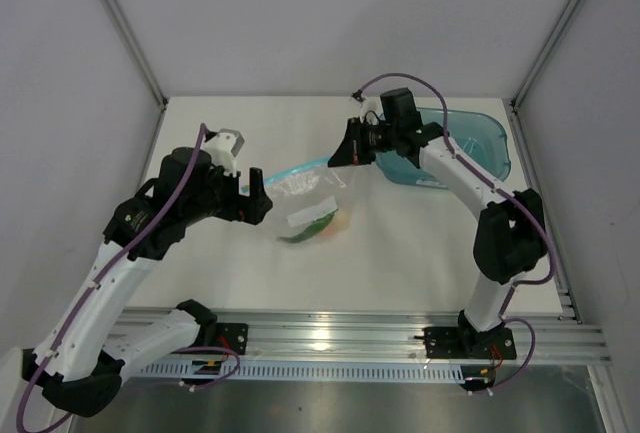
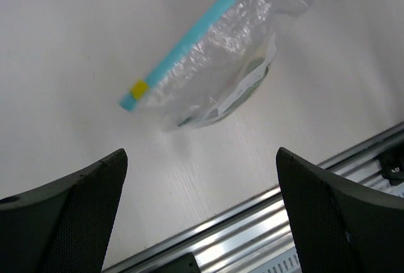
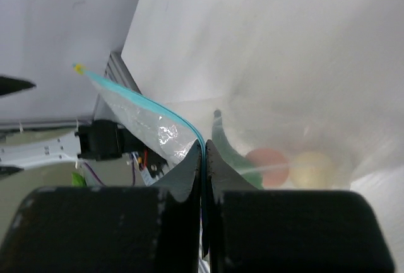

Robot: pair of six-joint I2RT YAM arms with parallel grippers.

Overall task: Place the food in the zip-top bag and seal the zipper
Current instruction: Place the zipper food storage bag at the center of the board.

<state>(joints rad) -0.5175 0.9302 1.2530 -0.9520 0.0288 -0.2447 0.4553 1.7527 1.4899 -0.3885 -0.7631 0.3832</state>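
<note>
The clear zip-top bag (image 1: 305, 193) lies mid-table with its light blue zipper (image 1: 290, 170) along the far edge. Inside it are the peach-pink piece (image 3: 267, 166), the cream-white piece (image 3: 312, 169) and the dark green pepper. My right gripper (image 1: 340, 156) is shut on the zipper (image 3: 148, 104) at the bag's right end and holds that end lifted. My left gripper (image 1: 258, 193) is open and empty, just left of the bag (image 2: 214, 71), a little off the zipper's yellow-tipped end (image 2: 139, 89).
A translucent teal tub (image 1: 455, 143) stands at the back right behind the right arm. A metal rail (image 1: 330, 338) runs along the table's near edge. Grey walls close in the left and right sides.
</note>
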